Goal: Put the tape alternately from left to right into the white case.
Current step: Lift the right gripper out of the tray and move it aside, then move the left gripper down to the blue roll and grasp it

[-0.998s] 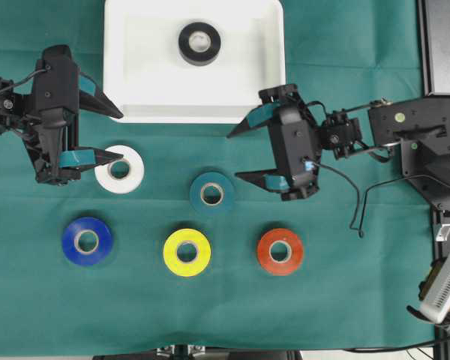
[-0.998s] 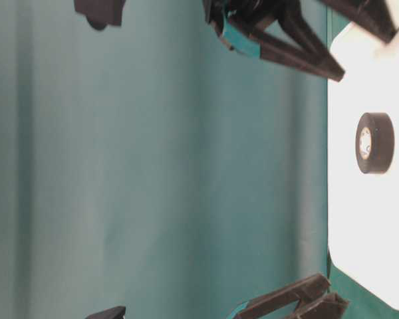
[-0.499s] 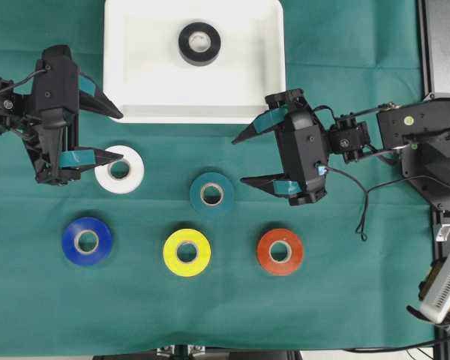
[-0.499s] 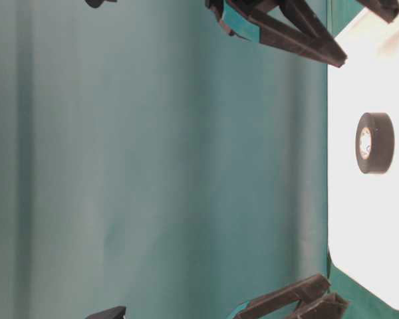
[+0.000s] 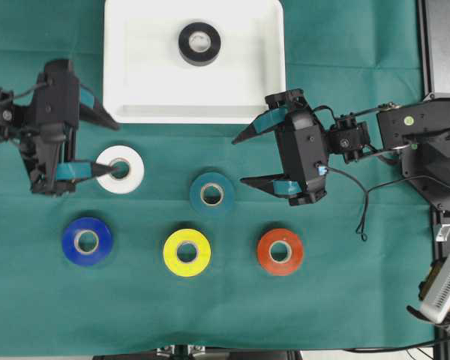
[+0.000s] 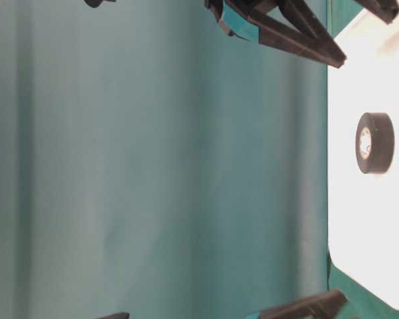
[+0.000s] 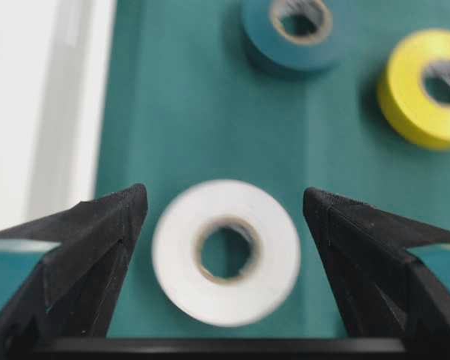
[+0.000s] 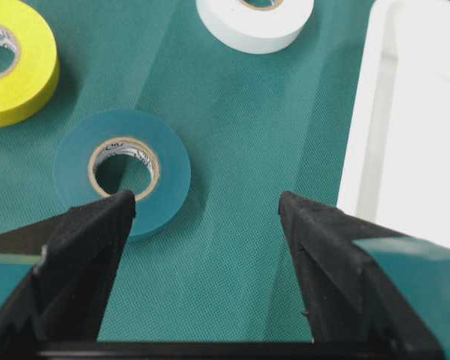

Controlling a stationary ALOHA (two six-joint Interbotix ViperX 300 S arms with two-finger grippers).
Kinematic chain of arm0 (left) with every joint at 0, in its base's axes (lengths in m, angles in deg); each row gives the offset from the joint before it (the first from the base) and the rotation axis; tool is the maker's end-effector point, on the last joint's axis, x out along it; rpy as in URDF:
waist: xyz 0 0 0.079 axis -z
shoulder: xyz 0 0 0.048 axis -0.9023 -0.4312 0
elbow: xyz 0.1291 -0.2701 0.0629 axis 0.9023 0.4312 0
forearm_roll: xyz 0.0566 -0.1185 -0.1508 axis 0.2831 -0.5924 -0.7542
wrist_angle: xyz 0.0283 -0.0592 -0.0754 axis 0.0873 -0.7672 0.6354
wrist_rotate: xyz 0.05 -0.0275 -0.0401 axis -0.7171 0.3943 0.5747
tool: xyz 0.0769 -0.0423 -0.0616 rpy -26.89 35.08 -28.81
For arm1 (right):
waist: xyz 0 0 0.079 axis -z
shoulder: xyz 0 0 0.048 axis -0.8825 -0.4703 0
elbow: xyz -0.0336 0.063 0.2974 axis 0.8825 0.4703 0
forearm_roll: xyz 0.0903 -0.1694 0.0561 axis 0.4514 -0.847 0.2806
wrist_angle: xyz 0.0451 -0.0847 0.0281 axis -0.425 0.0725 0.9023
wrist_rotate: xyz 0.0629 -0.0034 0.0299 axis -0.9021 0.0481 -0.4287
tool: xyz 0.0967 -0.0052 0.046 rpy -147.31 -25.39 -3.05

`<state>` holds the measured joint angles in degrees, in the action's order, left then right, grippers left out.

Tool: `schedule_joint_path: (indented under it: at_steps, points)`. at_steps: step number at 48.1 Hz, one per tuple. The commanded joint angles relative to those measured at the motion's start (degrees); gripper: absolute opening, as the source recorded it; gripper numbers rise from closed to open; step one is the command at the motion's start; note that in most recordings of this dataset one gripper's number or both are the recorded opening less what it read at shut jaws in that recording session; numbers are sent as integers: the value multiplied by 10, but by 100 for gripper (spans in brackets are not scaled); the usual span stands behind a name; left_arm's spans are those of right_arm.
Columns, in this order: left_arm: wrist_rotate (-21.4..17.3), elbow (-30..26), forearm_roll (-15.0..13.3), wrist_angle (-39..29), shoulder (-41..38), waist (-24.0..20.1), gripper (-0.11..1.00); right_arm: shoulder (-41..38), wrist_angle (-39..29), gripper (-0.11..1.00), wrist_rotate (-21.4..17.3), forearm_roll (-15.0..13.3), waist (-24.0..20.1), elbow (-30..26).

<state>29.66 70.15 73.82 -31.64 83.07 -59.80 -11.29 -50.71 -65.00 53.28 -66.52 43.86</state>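
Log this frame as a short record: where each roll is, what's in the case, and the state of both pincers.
in case: black roll alone in the white case
on cloth: white roll, teal roll, blue roll, yellow roll, red-orange roll
left pincer: open, fingers well above the table by the white roll, not gripping
right pincer: open, empty, beside the teal roll

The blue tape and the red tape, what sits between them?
The yellow tape lies between the blue tape and the red tape, in the overhead view.
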Motion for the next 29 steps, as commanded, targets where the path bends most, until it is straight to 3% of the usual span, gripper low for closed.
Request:
schedule_joint_path:
  at_steps: [1,21,29]
  points:
    - [1,-8,0,-12,6,22,59,11,5,81,-1,-1,-2,-5]
    - [4,-9,-1,-42,-9,111,59,11,5,81,-1,-1,-2,-5]
    - [40,-15,-1,-42,-39,139,59,10,4,81,-2,-1,-2,-4]
